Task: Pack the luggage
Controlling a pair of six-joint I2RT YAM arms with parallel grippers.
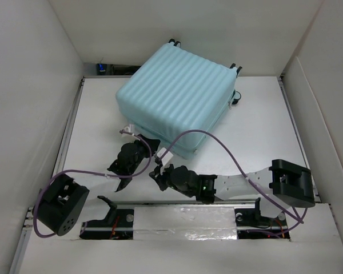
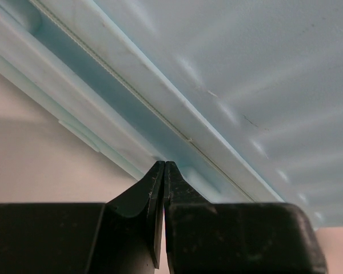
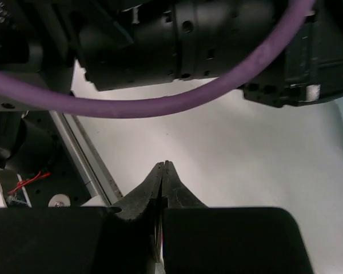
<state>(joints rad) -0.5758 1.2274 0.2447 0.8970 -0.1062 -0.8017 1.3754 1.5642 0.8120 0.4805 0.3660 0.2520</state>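
The luggage (image 1: 174, 97), a pale aqua-blue ribbed hard-shell suitcase, lies closed and flat on the white table, wheels at its far edge. My left gripper (image 1: 144, 140) is shut and empty, its tips right at the suitcase's near-left side by the seam; the left wrist view shows the tips (image 2: 164, 164) against the blue shell (image 2: 234, 80) and its zip line. My right gripper (image 1: 154, 173) is shut and empty, low over the table just right of the left arm and short of the suitcase's near corner. In the right wrist view its tips (image 3: 164, 164) point at the left arm's wrist (image 3: 183, 40).
White walls enclose the table (image 1: 257, 131) on three sides. A purple cable (image 1: 217, 142) arcs over the suitcase's near corner to the right arm; another (image 1: 74, 171) runs to the left arm base (image 1: 60, 202). A metal rail (image 1: 183, 206) lines the near edge.
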